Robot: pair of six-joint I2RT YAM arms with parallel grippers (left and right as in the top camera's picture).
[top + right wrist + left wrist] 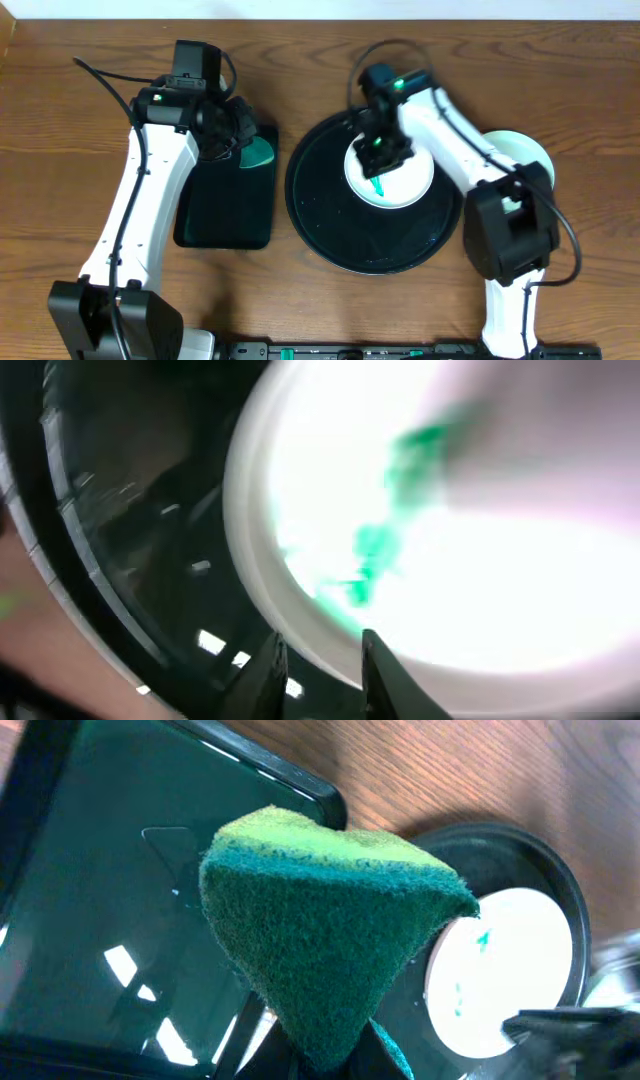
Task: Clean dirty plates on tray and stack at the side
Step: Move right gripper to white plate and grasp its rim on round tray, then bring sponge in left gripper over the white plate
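Observation:
The white plate (405, 180) with a green streak (380, 186) lies in the upper right part of the large round black tray (320, 220). My right gripper (377, 150) is in the air above the plate. In the right wrist view the fingers (325, 665) are over the rim of the plate (480, 560) and are opening. A mint-green plate (525, 150) sits on the wood right of the tray, partly hidden by the right arm. My left gripper (240, 140) is shut on a green-and-yellow sponge (258, 152), held over the rectangular tray.
A smaller rectangular black tray (225, 215) lies left of the round tray, under the left arm. In the left wrist view the sponge (330, 940) fills the middle, with the round tray (540, 850) and white plate (510, 970) to its right.

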